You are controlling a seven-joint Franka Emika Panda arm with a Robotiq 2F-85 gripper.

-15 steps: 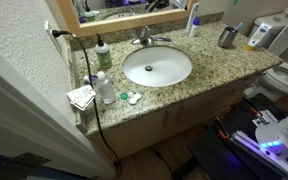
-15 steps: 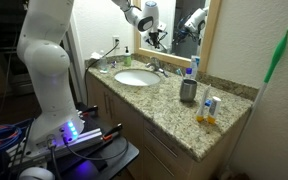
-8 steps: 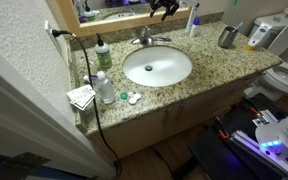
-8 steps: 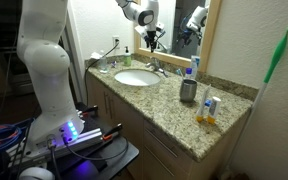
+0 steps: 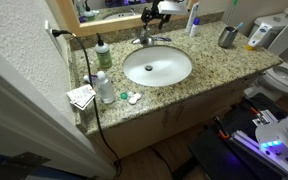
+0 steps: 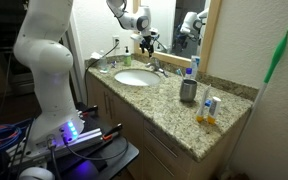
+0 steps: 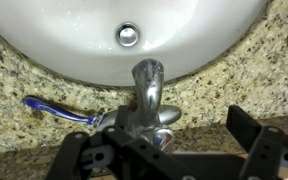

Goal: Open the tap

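Observation:
The tap [image 5: 147, 38] is a small silver faucet at the back rim of the white oval basin [image 5: 157, 67]; it also shows in the exterior view from the side [image 6: 156, 67]. My gripper [image 5: 153, 14] hangs just above and behind the tap, by the mirror, and is seen from the side too [image 6: 147, 42]. In the wrist view the tap [image 7: 144, 100] points its spout toward the basin [image 7: 74, 40], and its top with a red and blue mark lies between my fingers. The gripper [image 7: 166, 148] is open and holds nothing.
A blue razor [image 7: 59, 112] lies on the granite beside the tap. A green soap bottle [image 5: 102, 52] stands left of the basin and a grey metal cup [image 5: 227, 37] to its right. The mirror frame is close behind the gripper. A black cord [image 5: 87, 75] hangs over the counter.
The gripper has opened wide. The arm has moved down in front of the mirror toward the tap.

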